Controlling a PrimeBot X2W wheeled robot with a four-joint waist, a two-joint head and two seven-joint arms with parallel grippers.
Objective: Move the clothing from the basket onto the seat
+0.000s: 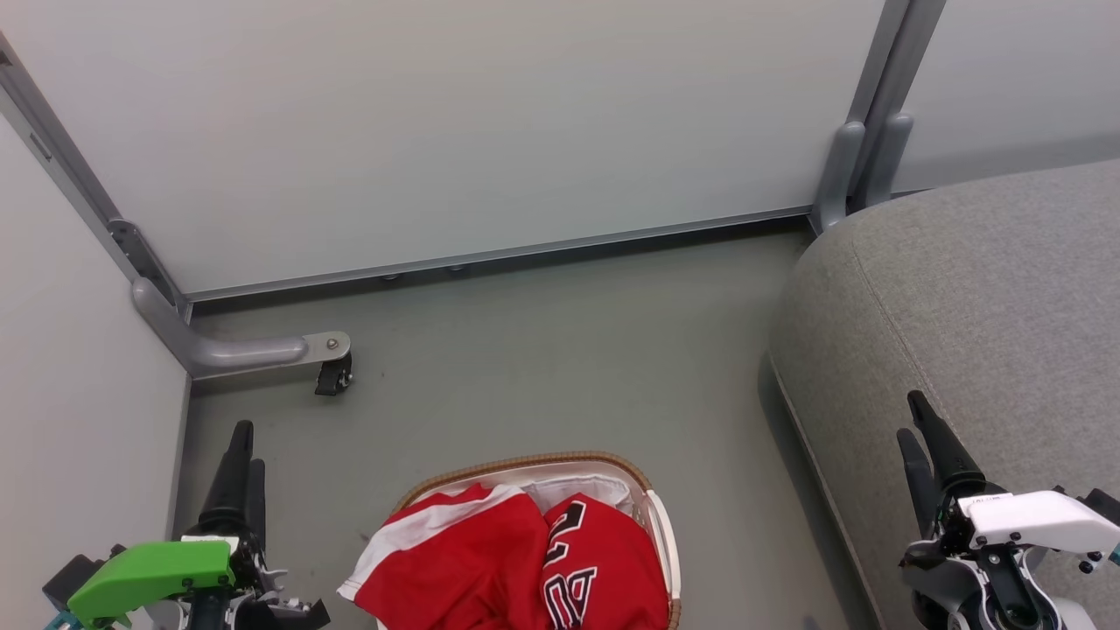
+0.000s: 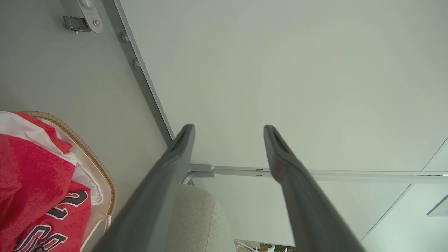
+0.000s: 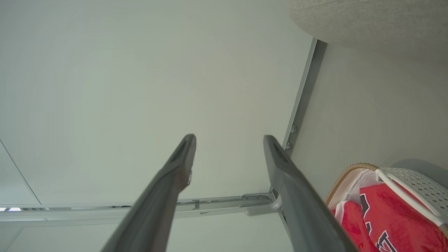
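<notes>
Clothing (image 1: 490, 560) fills near basket (image 1: 525, 458); my left claw (image 2: 229, 126) and right claw (image 3: 229, 137), spread empty, may snag its liner (image 1: 586, 488).

Soft, even, bright light without glare casts only a faint shadow on the floor (image 1: 569, 350) beside the seat (image 1: 980, 289), the head view sharp, both wrist views bowing lines at their edges and blurring the near fingers (image 2: 157, 196).
</notes>
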